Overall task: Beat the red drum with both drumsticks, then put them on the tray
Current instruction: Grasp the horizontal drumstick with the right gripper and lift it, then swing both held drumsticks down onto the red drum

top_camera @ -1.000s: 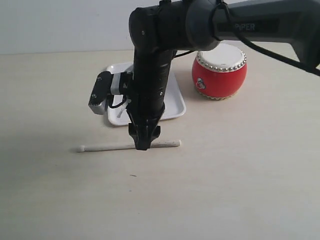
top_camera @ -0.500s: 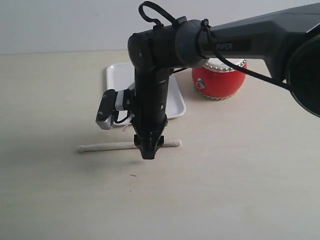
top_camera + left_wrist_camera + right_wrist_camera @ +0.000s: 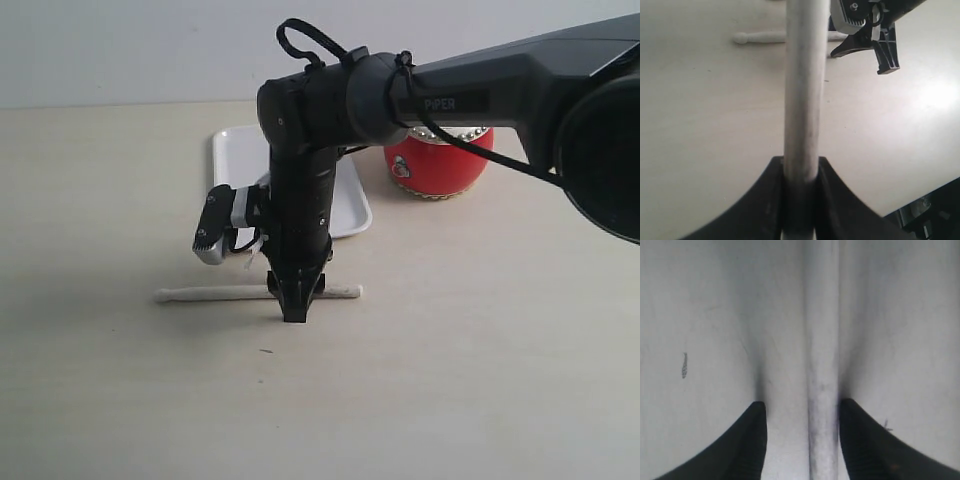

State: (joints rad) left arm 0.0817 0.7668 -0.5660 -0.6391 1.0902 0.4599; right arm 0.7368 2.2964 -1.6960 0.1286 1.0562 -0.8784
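Pick-up in hand: right gripper (image 3: 802,404) straddles the loose drumstick (image 3: 215,294) at the middle of the table (image 3: 480,350), fingers apart, not gripping; left gripper (image 3: 800,167) clamps the other drumstick (image 3: 802,90); red drum (image 3: 440,165) sits near the far edge; next move calls for closing squarely, then lifting.

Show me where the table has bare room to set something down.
Bare: the wide table strip on the camera side of the lying drumstick; the stretch left of the tray; the patch on the camera side of the red drum. Crowded: between tray and drumstick, where the right gripper straddles the stick.
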